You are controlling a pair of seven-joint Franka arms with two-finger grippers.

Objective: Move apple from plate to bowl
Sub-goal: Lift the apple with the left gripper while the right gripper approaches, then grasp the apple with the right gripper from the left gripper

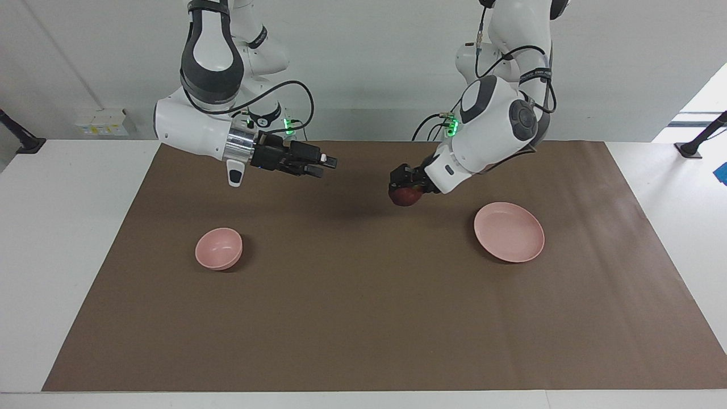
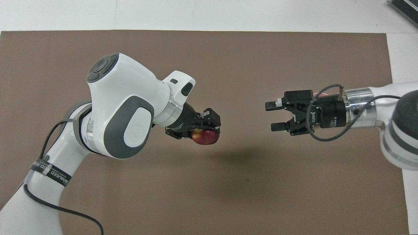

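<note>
The left tool [image 1: 404,183] is raised over the bare brown mat [image 1: 363,318] near the middle of the worktop [image 1: 74,227], its fingers pinching the apple [image 1: 405,196]. The apple hangs below the fingers, clear of the mat, and its upper part is covered by them. The plate [image 1: 509,232] lies on the mat toward the left arm's end, empty, well apart from the left tool. In the overhead view the left arm hides the plate completely.

The right tool [image 1: 325,165] is raised over the mat, pointing toward the left tool, fingers spread and empty. The bowl [image 1: 218,248] sits empty on the mat. In the overhead view only a sliver of its rim [image 2: 321,95] shows past the right tool.
</note>
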